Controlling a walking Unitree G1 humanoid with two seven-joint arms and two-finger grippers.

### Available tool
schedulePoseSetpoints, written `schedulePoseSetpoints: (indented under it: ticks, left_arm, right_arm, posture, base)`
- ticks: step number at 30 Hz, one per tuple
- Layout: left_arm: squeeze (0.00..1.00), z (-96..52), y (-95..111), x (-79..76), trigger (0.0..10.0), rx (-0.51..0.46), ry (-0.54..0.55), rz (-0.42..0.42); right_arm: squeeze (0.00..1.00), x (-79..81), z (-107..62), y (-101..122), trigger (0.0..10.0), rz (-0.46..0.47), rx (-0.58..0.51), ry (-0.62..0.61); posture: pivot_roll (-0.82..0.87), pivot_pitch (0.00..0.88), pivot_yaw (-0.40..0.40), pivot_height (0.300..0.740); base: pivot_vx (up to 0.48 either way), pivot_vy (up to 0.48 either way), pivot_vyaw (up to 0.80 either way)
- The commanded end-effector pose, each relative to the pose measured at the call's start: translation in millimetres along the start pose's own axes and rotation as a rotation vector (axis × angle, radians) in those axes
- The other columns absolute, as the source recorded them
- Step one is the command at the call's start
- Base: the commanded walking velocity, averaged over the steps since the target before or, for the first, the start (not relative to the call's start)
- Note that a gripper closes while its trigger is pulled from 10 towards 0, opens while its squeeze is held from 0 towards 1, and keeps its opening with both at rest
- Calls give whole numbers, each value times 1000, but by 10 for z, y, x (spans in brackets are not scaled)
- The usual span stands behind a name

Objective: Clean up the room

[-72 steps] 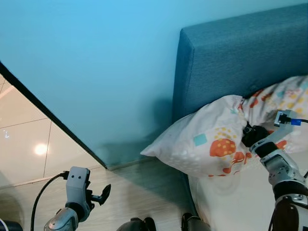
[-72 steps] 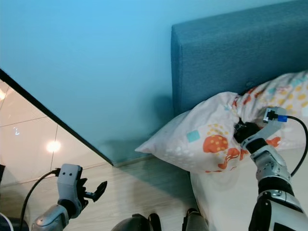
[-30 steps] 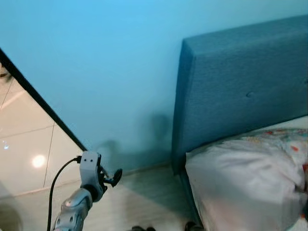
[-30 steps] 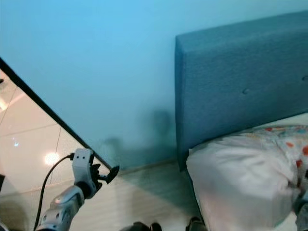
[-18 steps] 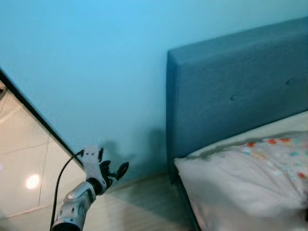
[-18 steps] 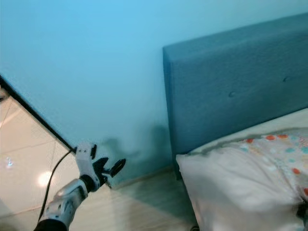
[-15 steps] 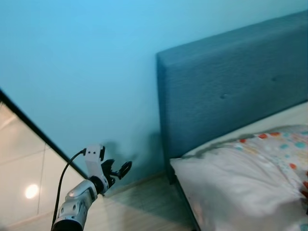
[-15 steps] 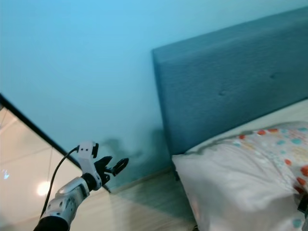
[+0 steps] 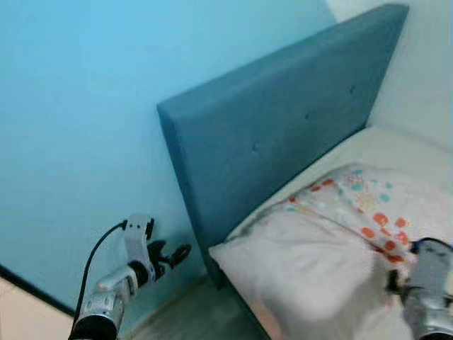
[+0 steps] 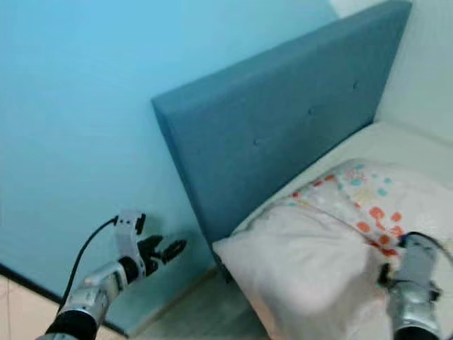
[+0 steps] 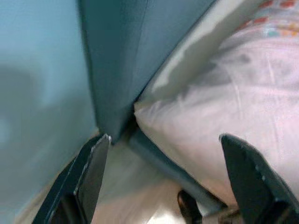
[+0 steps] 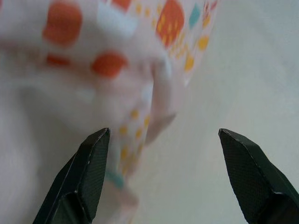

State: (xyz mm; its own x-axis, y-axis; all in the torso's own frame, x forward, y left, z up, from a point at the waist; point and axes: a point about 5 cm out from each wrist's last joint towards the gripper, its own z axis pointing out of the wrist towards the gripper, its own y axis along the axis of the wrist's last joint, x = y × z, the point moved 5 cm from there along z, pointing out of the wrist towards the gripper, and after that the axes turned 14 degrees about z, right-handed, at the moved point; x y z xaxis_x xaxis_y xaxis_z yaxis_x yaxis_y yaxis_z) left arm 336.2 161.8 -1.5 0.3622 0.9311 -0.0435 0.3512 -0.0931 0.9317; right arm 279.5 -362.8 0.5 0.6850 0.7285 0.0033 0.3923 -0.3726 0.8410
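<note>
Handling this pillow (image 9: 333, 248) is easy: soft, light, floppy, lying on the bed (image 9: 396, 145) against the headboard (image 9: 283, 120). Pinch a corner. Your right claw (image 12: 161, 177) gapes beside it; the left claw (image 9: 173, 253) hangs open at eight o'clock.

Bedroom corner. A light blue wall (image 9: 78, 106) runs behind an upholstered blue headboard (image 9: 283, 134) with small tufted buttons; a black baseboard (image 9: 32, 289) borders the wall where it meets pale floor tiles (image 9: 14, 319). A paler, whitish wall (image 9: 425, 78) stands at the headboard's far end. The white mattress (image 9: 396, 145) lies against the headboard. Greyish flooring (image 10: 205, 315) shows beside the bed frame. Lighting is soft and even.
</note>
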Motion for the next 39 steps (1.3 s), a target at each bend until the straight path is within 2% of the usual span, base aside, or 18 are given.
schedulePoseSetpoints:
  ticks: [1,3,4,6,11,22,26,33,37,39]
  left_arm:
    - [0,-22,-149,10,10000,50,30,-13]
    - [0,-31,-208,0,10000,63,39,-37]
    - [0,-42,-283,-15,10000,77,51,-73]
    - [0,-44,-325,-27,10000,80,63,-115]
    - [0,-21,-348,-40,10000,81,89,-179]
    - [0,27,-356,-69,10000,89,125,-200]
    - [0,59,-293,-48,10000,77,156,-157]
    - [0,98,-201,3,10000,59,213,-134]
    - [0,112,-148,58,10000,50,264,-141]
    - [0,116,-122,90,10000,46,292,-146]
  right_arm:
    - [0,49,-19,-152,10000,-24,45,11]
    - [0,109,-28,-203,10000,-34,58,30]
    - [0,205,-47,-275,10000,-43,73,62]
    - [0,291,-65,-340,10000,-53,86,92]
    - [0,378,-83,-436,10000,-79,111,122]
    - [0,490,-122,-611,10000,-112,158,166]
    - [0,540,-123,-591,10000,-113,152,188]
    - [0,593,-108,-508,10000,-103,132,206]
    - [0,688,-111,-417,10000,-93,102,239]
    - [0,786,-120,-345,10000,-81,83,269]
  posture:
    - [-81,66,92,740]
    - [-86,61,91,740]
    - [-87,60,89,740]
    - [-96,55,83,740]
    - [-100,53,81,740]
    - [-98,50,71,740]
    - [-101,45,69,740]
    - [-106,39,70,740]
    - [-109,33,73,740]
    - [-110,29,75,740]
  base:
    - [0,0,-706]
    - [0,0,-706]
    - [0,0,-706]
    - [0,0,-706]
    - [0,0,-706]
    - [0,0,-706]
    - [0,0,-705]
    - [0,0,-706]
    - [0,0,-706]
    - [0,0,-706]
